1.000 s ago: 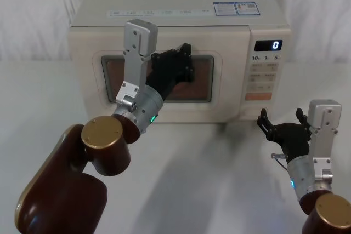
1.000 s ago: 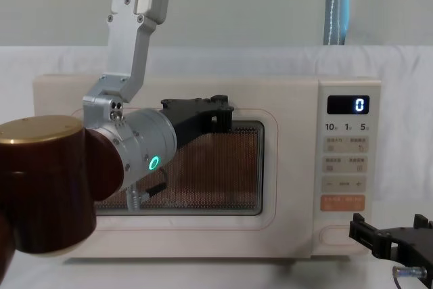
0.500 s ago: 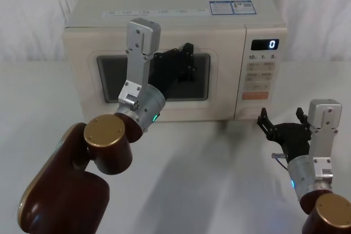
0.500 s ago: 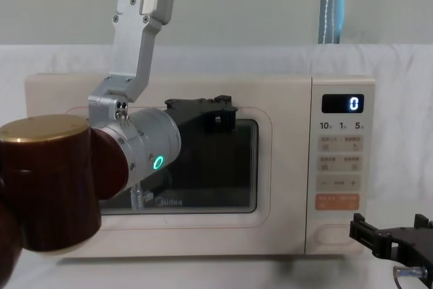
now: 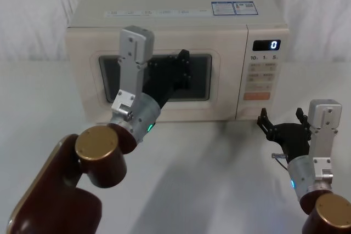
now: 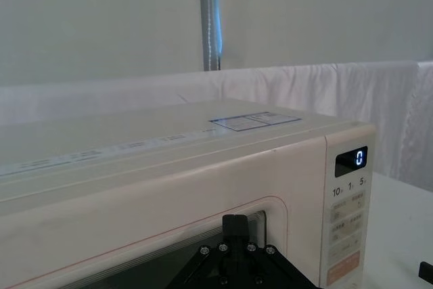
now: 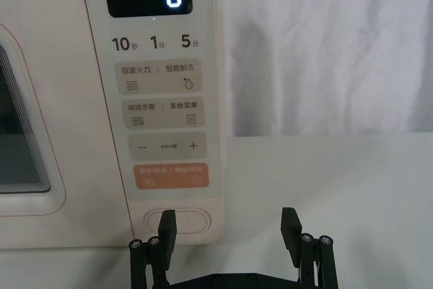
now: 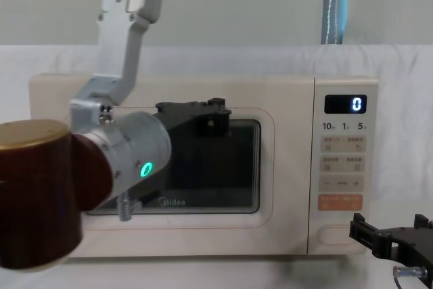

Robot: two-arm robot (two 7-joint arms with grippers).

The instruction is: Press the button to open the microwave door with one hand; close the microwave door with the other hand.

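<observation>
With the microwave door (image 5: 156, 78) flush shut, the left gripper (image 5: 184, 67) sits at its window, finger spacing hidden; the right gripper (image 7: 229, 231) hangs spread wide just before the button (image 7: 177, 221).

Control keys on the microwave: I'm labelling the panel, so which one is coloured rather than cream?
The orange rectangular key, just above the wide cream button at the panel's bottom; the keys above it are all cream.
</observation>
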